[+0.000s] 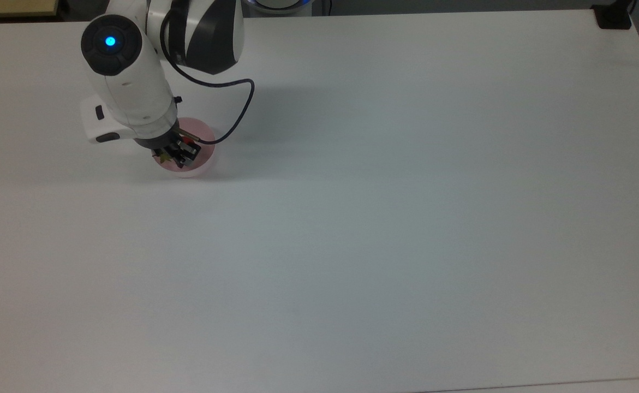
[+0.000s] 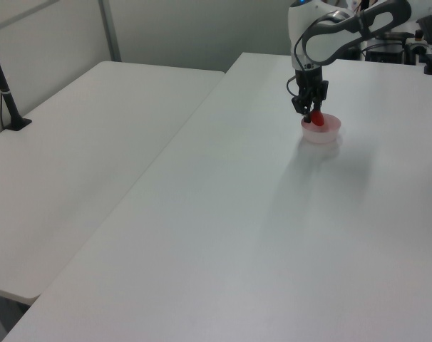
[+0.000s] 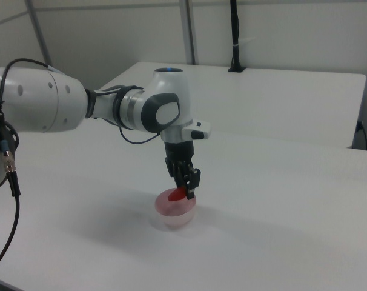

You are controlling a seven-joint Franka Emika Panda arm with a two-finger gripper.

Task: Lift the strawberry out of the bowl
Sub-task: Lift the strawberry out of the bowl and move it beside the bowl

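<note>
From my station I see the white worktop bare across its near stretch. Farther in, toward ten o'clock in the top view, sits the pale pink bowl. Just above its rim hangs the strawberry, red and lifted clear of the bowl's floor in the right view. My gripper points straight down over the bowl, fingers clenched on the strawberry. A black cable loops from the wrist toward two o'clock of the bowl in the top view.
</note>
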